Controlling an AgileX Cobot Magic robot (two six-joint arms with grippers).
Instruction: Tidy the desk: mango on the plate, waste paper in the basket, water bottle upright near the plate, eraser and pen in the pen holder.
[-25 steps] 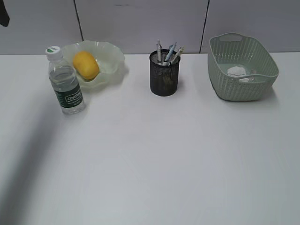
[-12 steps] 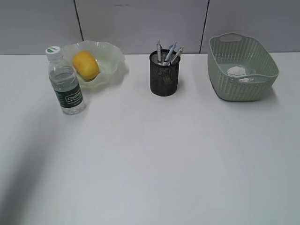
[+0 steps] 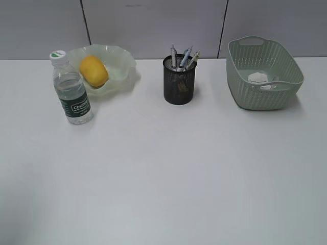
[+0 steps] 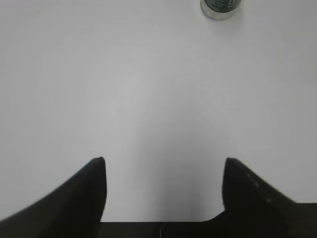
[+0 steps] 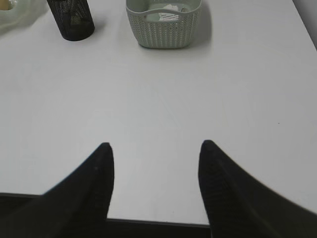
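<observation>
The yellow mango [image 3: 93,71] lies in the ruffled green plate [image 3: 122,61] at the back left of the white desk [image 3: 163,168]. Just in front of the plate the water bottle [image 3: 71,89] stands upright; its base [image 4: 219,7] shows at the top of the left wrist view. Pens [image 3: 184,57] stick out of the black mesh pen holder [image 3: 179,81]; the eraser is hidden. White waste paper [image 3: 258,77] lies in the green basket [image 3: 265,97]. My left gripper [image 4: 163,161] is open over bare desk. My right gripper [image 5: 156,146] is open and empty.
A grey panelled wall [image 3: 153,25] runs behind the desk. In the right wrist view the pen holder [image 5: 72,19] and basket [image 5: 163,29] stand far ahead, and bare desk lies beyond the fingers.
The dark arm shadow over the desk's left front has faded away. The small dark shape at the top left corner is gone. The objects have not moved.
</observation>
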